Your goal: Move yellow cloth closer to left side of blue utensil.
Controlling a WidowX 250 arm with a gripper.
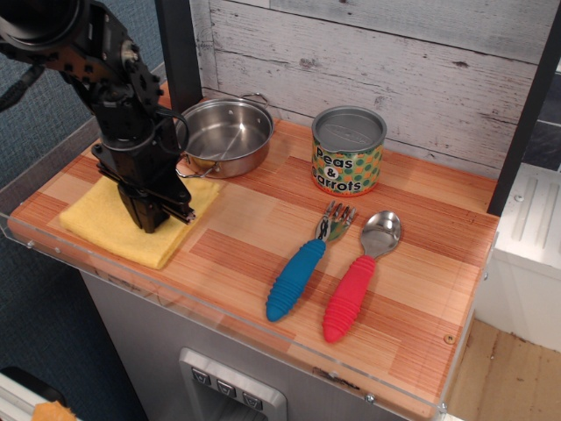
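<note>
On the striped wooden counter (263,210) a shiny steel pot (223,136) with loop handles stood near the whitewashed plank wall (377,53), a green tin (348,151) labelled "Peas & Carrots" stood well apart, and a red-handled metal spoon (359,276) lay nearer the front edge.

A single camera looks down at an angle from the front right onto the worktop (263,246), fairly close, facing the plank back wall (377,61) behind it.
</note>
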